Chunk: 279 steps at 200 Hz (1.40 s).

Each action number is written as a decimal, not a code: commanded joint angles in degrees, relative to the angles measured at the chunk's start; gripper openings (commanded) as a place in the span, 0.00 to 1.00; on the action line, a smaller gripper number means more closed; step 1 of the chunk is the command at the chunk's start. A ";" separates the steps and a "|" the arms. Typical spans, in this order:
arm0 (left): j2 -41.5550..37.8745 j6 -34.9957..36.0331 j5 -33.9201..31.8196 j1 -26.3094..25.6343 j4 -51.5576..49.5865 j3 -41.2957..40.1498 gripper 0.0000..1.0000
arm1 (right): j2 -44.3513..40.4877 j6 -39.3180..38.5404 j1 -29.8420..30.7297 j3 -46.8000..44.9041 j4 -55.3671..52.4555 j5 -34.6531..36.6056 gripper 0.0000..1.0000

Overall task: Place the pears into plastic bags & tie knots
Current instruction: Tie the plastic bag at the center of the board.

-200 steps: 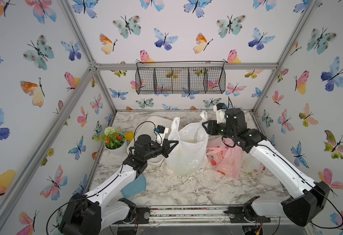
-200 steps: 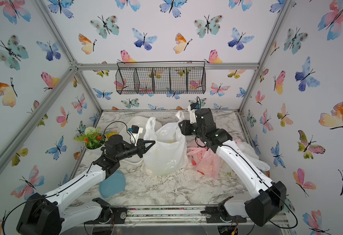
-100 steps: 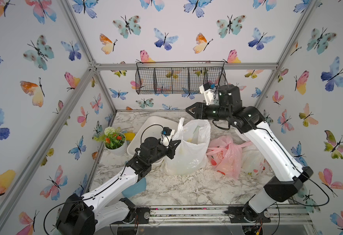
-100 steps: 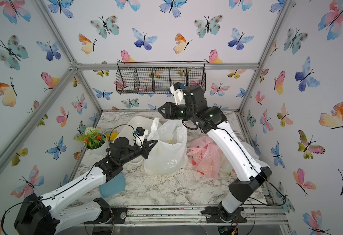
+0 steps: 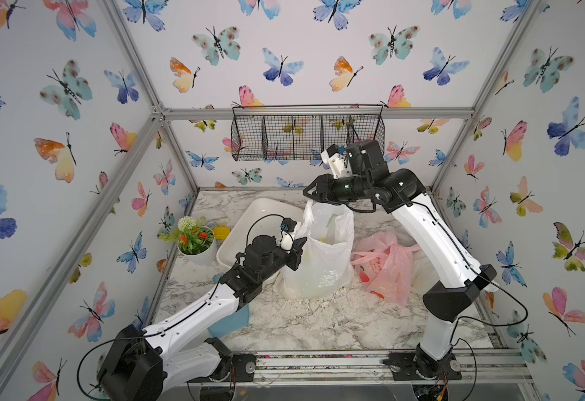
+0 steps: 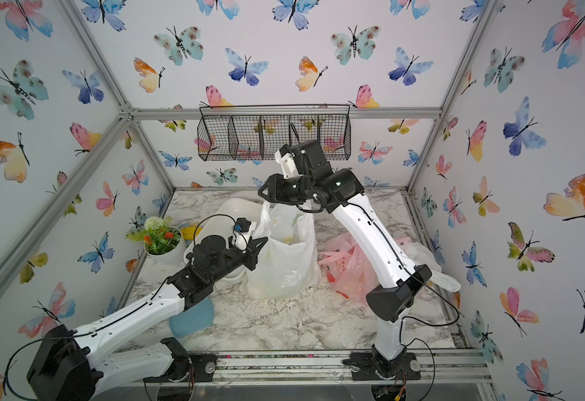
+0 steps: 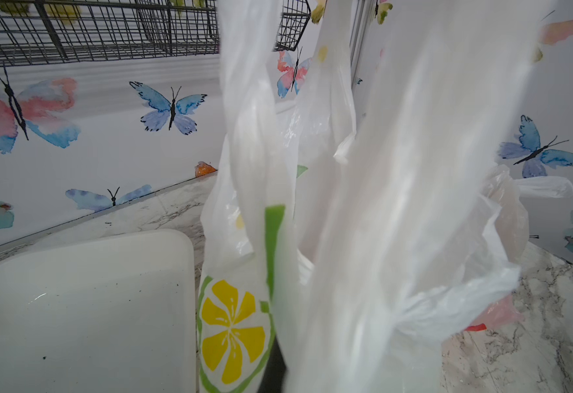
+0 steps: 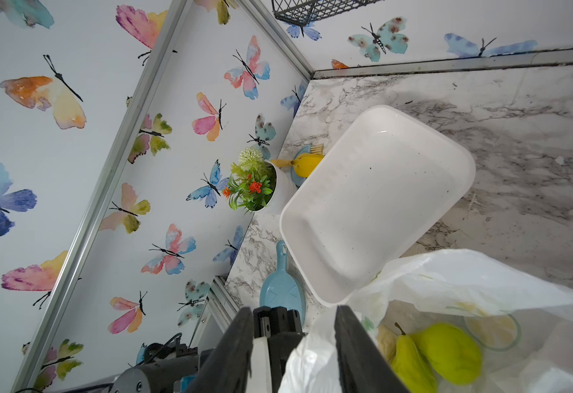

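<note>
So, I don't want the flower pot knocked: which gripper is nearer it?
Left. The left gripper is at the white bag, on the side facing the flower pot, over the tray; the right gripper is raised above the bag, farther off.

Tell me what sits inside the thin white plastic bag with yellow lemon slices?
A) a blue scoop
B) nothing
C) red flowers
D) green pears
D: the right wrist view looks into the thin white lemon-print plastic bag and shows smooth green pears lying at its bottom.
</note>
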 commanded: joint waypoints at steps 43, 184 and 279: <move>1.46 0.76 -1.06 -0.27 -1.55 2.60 0.00 | 1.06 -3.38 0.80 0.20 -6.75 0.93 0.45; -3.46 -2.75 3.86 0.01 2.36 -4.49 0.17 | -9.43 0.06 -0.23 -17.21 16.20 -9.53 0.03; -6.05 -2.46 21.45 8.86 -3.81 7.07 0.85 | -10.66 2.02 -0.23 -22.17 20.24 -15.51 0.02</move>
